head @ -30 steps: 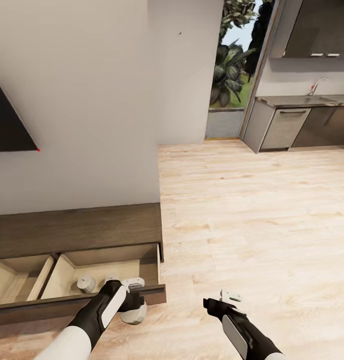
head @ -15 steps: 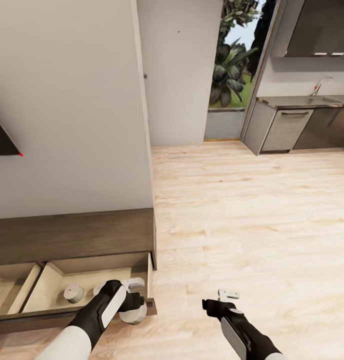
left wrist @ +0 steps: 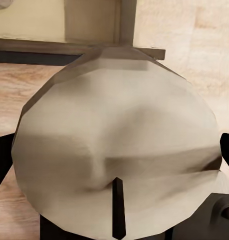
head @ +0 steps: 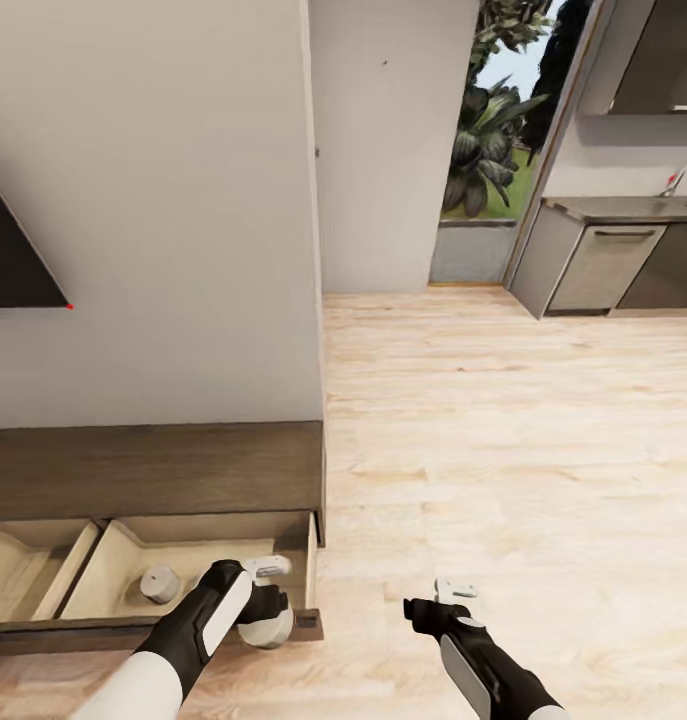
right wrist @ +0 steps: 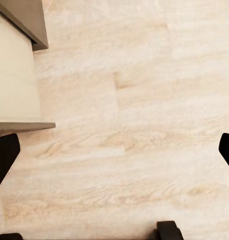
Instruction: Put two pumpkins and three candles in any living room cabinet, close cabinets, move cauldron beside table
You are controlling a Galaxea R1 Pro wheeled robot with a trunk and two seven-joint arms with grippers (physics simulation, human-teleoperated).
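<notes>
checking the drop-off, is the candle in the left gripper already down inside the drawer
No: the left gripper holds the candle over the drawer's front edge, while another candle lies inside.

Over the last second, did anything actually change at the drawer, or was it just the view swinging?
Mostly the view: the whole head picture slid sideways and back, so the camera moved. The left gripper still holds a candle over the front edge of the open drawer; it has not let go. Another candle stays inside the drawer. The right gripper still hangs open over bare floor.
</notes>
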